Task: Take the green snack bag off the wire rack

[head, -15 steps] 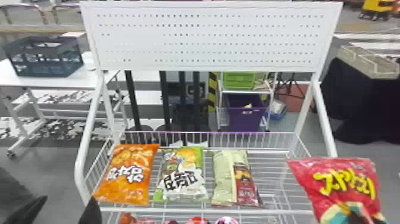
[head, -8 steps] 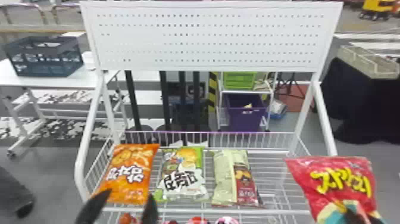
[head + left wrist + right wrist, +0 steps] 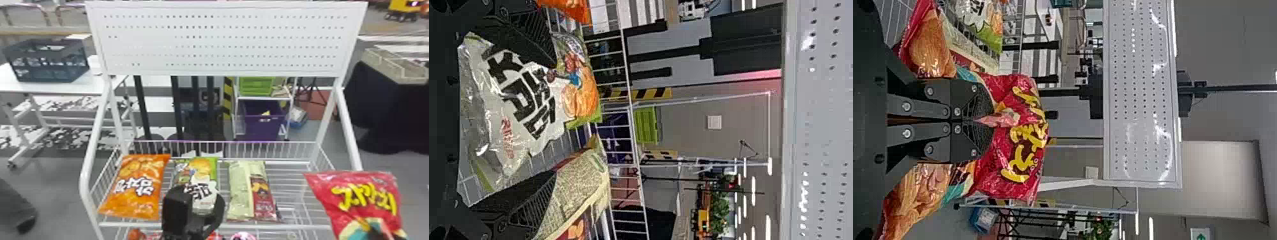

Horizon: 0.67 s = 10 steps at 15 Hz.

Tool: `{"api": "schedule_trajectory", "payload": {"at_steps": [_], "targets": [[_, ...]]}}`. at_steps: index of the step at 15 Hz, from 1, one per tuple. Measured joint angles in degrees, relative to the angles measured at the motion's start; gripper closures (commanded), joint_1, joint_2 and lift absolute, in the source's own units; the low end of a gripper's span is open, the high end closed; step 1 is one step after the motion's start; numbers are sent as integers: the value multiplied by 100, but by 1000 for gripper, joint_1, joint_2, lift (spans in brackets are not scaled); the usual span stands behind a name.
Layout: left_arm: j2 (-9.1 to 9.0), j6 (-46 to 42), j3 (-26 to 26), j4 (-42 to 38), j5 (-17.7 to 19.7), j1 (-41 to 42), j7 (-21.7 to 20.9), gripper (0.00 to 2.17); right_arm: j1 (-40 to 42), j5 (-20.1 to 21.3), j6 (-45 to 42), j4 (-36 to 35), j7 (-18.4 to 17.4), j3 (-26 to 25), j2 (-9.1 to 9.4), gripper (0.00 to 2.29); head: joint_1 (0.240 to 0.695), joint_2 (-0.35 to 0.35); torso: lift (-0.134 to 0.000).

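Note:
Over the lower part of the green snack bag (image 3: 202, 172) hangs my left gripper (image 3: 196, 207) in the head view. The green bag lies on the wire rack (image 3: 290, 172) between the orange and the cream-and-maroon bags. In the left wrist view, my left gripper (image 3: 546, 122) is open, its fingers on either side of the green bag (image 3: 529, 100), one near the cream bag. At the rack's right front, the red snack bag (image 3: 360, 198) is held up; in the right wrist view my right gripper (image 3: 975, 121) is shut on the red bag (image 3: 1018, 145), pinching it mid-bag.
An orange bag (image 3: 137, 185) lies left of the green one, a cream-and-maroon bag (image 3: 252, 191) to its right. More packs sit on the tier below. A white perforated panel (image 3: 223, 38) spans the rack's top, and white side tubes (image 3: 91, 159) flank the shelf.
From the lower left, my left gripper has moved right, past the orange bag's front, to the green bag. The red bag in my right gripper has stayed nearly in place.

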Motion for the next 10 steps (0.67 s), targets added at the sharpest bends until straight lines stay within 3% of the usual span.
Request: {"api": "schedule_trajectory", "payload": {"at_steps": [5, 7, 8, 10], "targets": [[-320, 211, -224, 1429, 602, -1115, -16, 174, -27, 32, 2, 42, 0, 26, 40, 2175, 499, 0, 0], [-363, 255, -232, 1657, 733, -1292, -63, 373, -30, 42, 2, 46, 0, 33, 55, 2175, 499, 0, 0], [-362, 262, -231, 1689, 766, -1327, -81, 623, -29, 47, 2, 46, 0, 34, 59, 2175, 499, 0, 0], [-339, 288, -231, 1703, 811, -1354, -62, 1541, -26, 50, 2, 41, 0, 34, 61, 2175, 499, 0, 0]]}}
